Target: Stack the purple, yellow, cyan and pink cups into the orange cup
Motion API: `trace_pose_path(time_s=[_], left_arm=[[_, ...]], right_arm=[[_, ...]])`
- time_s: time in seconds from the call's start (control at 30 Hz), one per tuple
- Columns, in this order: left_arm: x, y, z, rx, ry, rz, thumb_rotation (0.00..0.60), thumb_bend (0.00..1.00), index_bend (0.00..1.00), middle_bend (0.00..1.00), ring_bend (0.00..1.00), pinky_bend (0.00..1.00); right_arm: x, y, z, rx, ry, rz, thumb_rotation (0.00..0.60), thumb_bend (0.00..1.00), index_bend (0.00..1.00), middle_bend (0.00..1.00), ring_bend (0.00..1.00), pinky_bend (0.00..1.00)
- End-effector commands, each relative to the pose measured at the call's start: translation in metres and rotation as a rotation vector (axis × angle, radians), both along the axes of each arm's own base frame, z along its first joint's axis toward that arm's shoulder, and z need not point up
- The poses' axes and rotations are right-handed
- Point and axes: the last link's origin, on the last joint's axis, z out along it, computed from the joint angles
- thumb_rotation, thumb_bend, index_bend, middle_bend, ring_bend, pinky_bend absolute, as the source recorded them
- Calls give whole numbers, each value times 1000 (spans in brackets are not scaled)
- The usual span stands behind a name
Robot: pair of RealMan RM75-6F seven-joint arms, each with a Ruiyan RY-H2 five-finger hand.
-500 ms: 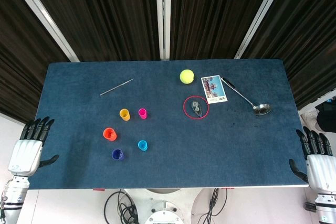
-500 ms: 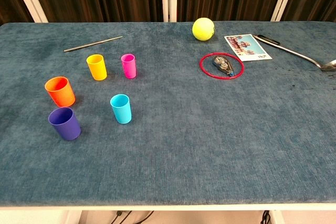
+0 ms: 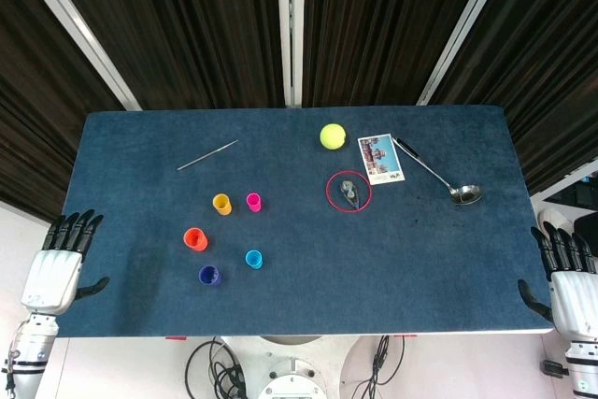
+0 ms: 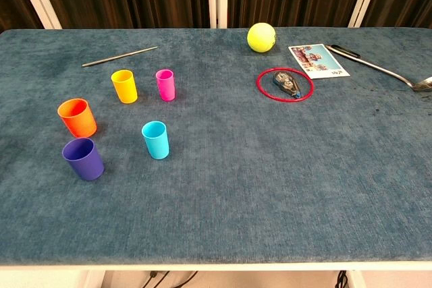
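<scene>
the orange cup [image 4: 77,117] stands upright on the left part of the blue table [image 4: 256,187], the purple cup [image 4: 84,158] just in front of it and nearer the front edge. the cyan cup [image 4: 156,139] stands apart to the right; the yellow cup [image 4: 124,85] and pink cup [image 4: 165,84] sit side by side further back. none is nested. broad bare cloth lies in front of and to the right of the cups. the left hand [image 3: 58,268] hangs off the table's left edge, fingers spread, holding nothing. the right hand [image 3: 568,279] hangs off the right edge, likewise spread and holding nothing.
</scene>
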Motion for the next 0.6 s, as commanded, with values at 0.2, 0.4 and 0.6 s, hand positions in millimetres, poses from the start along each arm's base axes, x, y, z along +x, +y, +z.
trace_pose_path(time_s=[0.2, 0.4, 0.6], left_arm=[[32, 13, -11, -99, -8, -137, 600, 85, 86, 60, 0, 89], [66, 21, -40, -267, 5, -290, 600, 86, 120, 97, 41, 135], [78, 27, -74, -374, 67, -362, 600, 86, 149, 144, 73, 154]], right_arm=[[-2, -8, 2, -16, 3, -4, 600, 289, 0, 0, 0, 0], [-1, -7, 5, -22, 9, -11, 600, 289, 0, 0, 0, 0], [2, -7, 8, -27, 7, -6, 600, 289, 0, 0, 0, 0]])
